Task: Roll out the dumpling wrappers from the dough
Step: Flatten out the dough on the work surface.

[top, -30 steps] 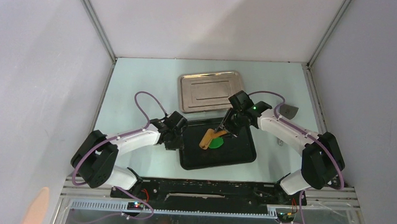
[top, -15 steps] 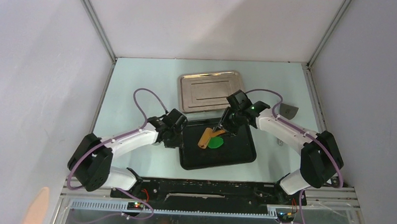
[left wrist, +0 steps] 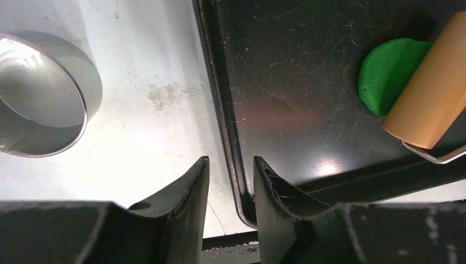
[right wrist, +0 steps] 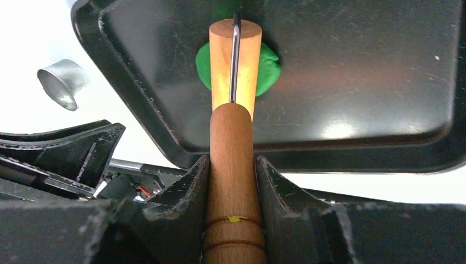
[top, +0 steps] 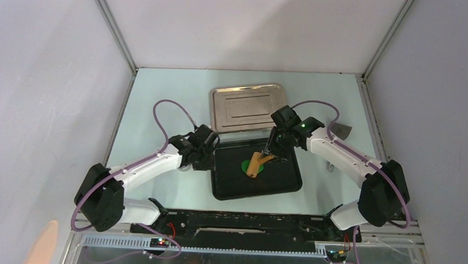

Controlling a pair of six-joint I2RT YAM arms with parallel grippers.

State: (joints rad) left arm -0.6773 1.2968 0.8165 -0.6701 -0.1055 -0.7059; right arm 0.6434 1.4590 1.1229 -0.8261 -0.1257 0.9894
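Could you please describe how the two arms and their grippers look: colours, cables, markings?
Both the left arm and the right arm have white links with black joints. A purple cable loops along each. A small green light shows on the right arm. The left gripper and right gripper have black, curved fingers.
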